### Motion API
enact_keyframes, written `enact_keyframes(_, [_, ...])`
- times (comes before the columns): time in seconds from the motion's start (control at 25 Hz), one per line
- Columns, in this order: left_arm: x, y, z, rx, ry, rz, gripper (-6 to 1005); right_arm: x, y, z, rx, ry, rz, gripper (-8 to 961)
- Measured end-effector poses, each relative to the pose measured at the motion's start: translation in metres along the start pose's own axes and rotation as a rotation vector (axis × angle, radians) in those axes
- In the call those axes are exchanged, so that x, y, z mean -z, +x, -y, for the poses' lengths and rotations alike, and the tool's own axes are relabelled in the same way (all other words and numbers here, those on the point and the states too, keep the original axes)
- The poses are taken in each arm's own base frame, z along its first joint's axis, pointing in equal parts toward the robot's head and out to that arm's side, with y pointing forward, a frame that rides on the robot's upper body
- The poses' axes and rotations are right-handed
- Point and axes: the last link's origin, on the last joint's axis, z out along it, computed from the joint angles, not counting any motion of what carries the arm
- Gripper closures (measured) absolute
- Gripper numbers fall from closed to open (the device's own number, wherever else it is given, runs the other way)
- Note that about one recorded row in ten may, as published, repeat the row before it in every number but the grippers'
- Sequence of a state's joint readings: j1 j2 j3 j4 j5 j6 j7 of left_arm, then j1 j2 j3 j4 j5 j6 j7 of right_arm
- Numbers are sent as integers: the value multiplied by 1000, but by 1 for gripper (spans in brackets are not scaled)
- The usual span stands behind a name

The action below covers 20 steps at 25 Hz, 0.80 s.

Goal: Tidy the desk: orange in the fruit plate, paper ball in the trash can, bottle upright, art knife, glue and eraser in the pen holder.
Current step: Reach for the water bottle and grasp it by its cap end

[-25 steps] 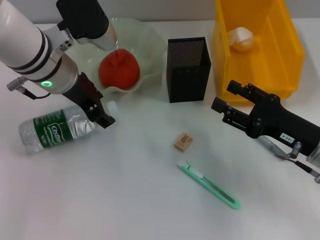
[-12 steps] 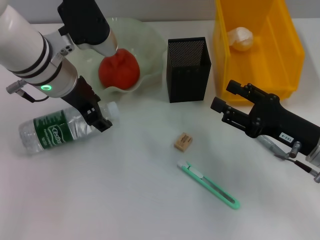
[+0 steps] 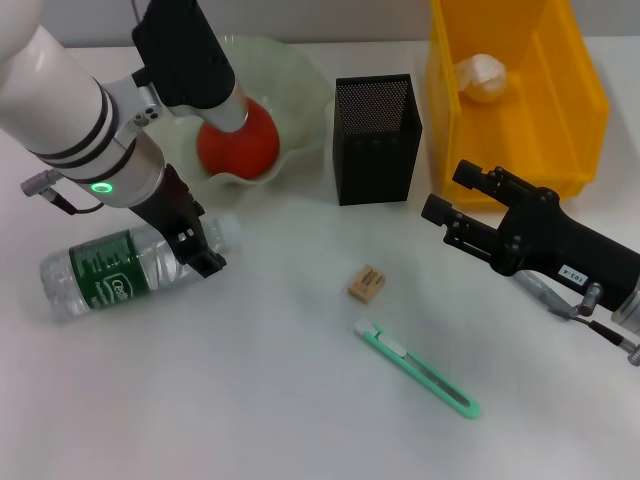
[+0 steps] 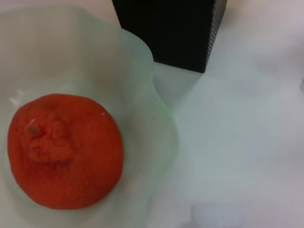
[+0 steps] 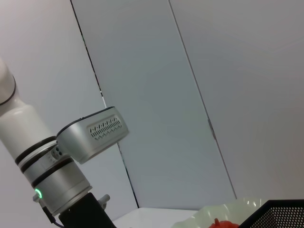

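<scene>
A clear bottle [image 3: 115,277] with a green label lies on its side at the left. My left gripper [image 3: 197,250] is shut on the bottle near its neck. The orange [image 3: 240,140] [image 4: 64,149] sits in the pale green fruit plate [image 3: 290,90] [image 4: 142,85]. The black mesh pen holder [image 3: 375,140] [image 4: 171,28] stands mid-table. In front of it lie a tan eraser [image 3: 366,283] and a green art knife [image 3: 415,368]. A paper ball [image 3: 480,78] rests in the yellow bin [image 3: 570,110]. My right gripper [image 3: 448,192] hovers open beside the bin. No glue is in view.
The right wrist view shows the left arm [image 5: 57,166], the plate's rim [image 5: 232,209] and the pen holder's edge [image 5: 280,216]. White table [image 3: 250,400] stretches in front of the bottle and the knife.
The left gripper has shifted slightly toward the near edge, and the bottle has moved with it. The right arm has not moved.
</scene>
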State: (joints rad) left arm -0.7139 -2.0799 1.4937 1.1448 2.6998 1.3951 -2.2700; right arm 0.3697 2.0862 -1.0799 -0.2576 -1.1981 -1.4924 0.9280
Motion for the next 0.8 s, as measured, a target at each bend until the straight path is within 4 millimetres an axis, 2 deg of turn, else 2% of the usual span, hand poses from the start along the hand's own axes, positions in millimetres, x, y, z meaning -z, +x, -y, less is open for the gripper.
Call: enact_keyframes(0.8, [-1,14,-11,-56,1,30,273,0,0,0,0,0,0,216])
